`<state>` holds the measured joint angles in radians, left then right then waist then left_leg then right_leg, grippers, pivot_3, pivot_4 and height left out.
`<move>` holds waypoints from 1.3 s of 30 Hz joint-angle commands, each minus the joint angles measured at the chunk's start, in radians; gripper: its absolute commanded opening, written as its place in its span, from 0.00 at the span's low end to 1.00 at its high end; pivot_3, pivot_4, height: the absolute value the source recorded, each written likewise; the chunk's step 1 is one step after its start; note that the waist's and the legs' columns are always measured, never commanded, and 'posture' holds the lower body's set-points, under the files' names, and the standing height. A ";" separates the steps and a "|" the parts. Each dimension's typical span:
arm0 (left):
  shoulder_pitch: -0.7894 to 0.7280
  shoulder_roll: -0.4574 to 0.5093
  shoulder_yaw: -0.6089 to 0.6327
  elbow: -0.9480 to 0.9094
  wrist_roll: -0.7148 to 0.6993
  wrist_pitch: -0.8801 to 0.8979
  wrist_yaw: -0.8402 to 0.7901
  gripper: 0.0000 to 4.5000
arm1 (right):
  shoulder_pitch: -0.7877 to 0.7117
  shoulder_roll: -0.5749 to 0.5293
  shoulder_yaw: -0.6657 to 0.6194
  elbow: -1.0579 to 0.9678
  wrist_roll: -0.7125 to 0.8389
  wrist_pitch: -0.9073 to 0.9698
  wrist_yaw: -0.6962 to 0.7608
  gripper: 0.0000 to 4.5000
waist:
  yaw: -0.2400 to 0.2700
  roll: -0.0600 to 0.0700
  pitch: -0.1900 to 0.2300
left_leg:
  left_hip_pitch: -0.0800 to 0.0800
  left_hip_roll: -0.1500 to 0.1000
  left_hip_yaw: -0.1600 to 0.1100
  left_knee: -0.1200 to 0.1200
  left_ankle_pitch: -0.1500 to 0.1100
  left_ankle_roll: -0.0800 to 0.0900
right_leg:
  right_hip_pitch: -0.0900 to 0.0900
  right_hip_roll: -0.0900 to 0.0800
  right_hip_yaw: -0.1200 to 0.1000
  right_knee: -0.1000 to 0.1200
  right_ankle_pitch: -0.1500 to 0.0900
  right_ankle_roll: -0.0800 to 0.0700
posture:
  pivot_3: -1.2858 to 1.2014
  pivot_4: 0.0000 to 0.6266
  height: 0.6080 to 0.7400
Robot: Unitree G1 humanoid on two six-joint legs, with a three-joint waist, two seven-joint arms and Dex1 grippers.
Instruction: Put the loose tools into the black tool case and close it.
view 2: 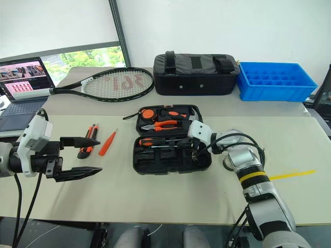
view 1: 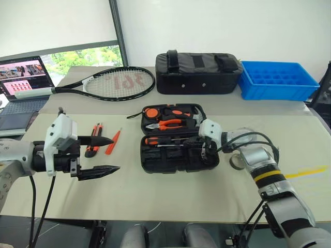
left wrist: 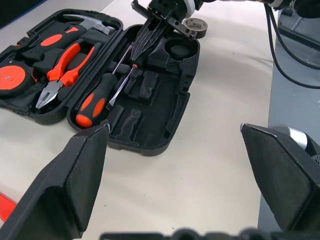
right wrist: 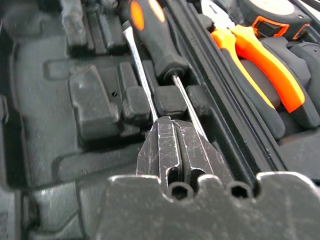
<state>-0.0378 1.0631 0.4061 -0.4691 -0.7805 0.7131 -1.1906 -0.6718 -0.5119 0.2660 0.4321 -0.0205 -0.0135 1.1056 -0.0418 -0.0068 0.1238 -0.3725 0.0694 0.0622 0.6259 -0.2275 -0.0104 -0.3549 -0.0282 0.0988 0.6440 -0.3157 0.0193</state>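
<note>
Moulded black tool case lying open, right gripper jaws together (scuffed metal), left gripper jaws apart

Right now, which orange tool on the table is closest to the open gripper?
The small thin orange tool. It lies right behind the open left gripper, while the orange-black utility knife lies farther from the black tool case.
</note>
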 commanded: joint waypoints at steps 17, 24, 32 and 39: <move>-0.062 -0.425 -0.185 0.067 0.355 -0.016 0.709 1.00 | 0.099 -0.112 -0.307 -0.250 0.434 0.172 0.195 0.49 | 0.026 -0.002 0.001 | -0.001 -0.001 -0.001 0.000 0.000 0.000 | 0.001 -0.002 -0.001 -0.002 0.000 0.000 | 0.52 0.24 0.76; -0.203 -0.519 -0.270 0.219 0.448 0.059 0.840 1.00 | 0.174 -0.246 -0.399 -0.285 0.517 0.222 0.274 0.99 | 0.026 -0.002 0.001 | -0.003 -0.001 -0.001 0.000 0.000 0.000 | 0.000 -0.001 0.000 -0.002 0.001 0.001 | 0.52 0.24 0.76; -0.308 -0.577 -0.318 0.392 0.487 0.085 0.867 1.00 | 0.238 -0.360 -0.513 -0.279 0.569 0.263 0.304 0.99 | 0.029 -0.002 0.001 | -0.003 -0.002 -0.001 0.000 0.000 0.000 | 0.000 -0.001 0.000 -0.003 0.001 0.001 | 0.52 0.24 0.76; -0.372 -0.615 -0.311 0.488 0.480 0.151 0.880 0.88 | 0.265 -0.409 -0.561 -0.265 0.579 0.247 0.320 1.00 | 0.028 -0.002 0.001 | -0.003 -0.002 -0.001 0.000 0.000 0.000 | 0.001 -0.001 0.000 -0.003 0.000 0.001 | 0.52 0.24 0.76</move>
<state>-0.3968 0.4482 0.0914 0.0162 -0.2984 0.8472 -0.3047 -0.4102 -0.8988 -0.2529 0.1888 0.5332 0.2447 1.4186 -0.0139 -0.0091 0.1248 -0.3753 0.0675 0.0612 0.6262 -0.2274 -0.0105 -0.3539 -0.0289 0.0988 0.6410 -0.3152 0.0204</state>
